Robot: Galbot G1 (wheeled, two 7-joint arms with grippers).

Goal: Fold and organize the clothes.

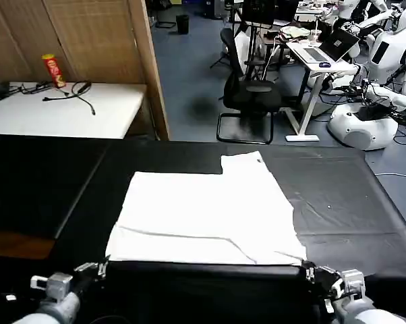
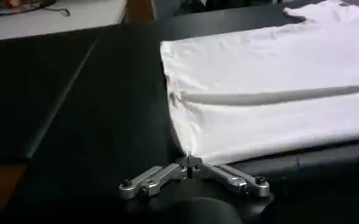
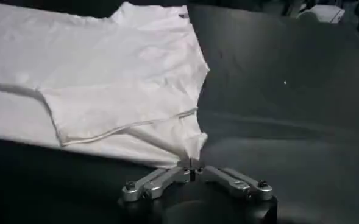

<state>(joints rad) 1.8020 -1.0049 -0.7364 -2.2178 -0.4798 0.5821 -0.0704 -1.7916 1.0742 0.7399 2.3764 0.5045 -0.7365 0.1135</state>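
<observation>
White cotton T-shirt [image 1: 206,216] lies flat on the black table [image 1: 48,182], long axis side to side, stretching away beyond both sets of fingertips, left gripper [image 2: 189,167] and right gripper [image 3: 191,167] each pinched shut on a near corner, equally close.

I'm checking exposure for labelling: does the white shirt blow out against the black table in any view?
Head view: the T-shirt is nearly flat white, folds faint against the table. Left wrist view: creases show, brightest at the far edge; the left tool pinches a corner. Right wrist view: best shading; the right tool grips its corner.
</observation>
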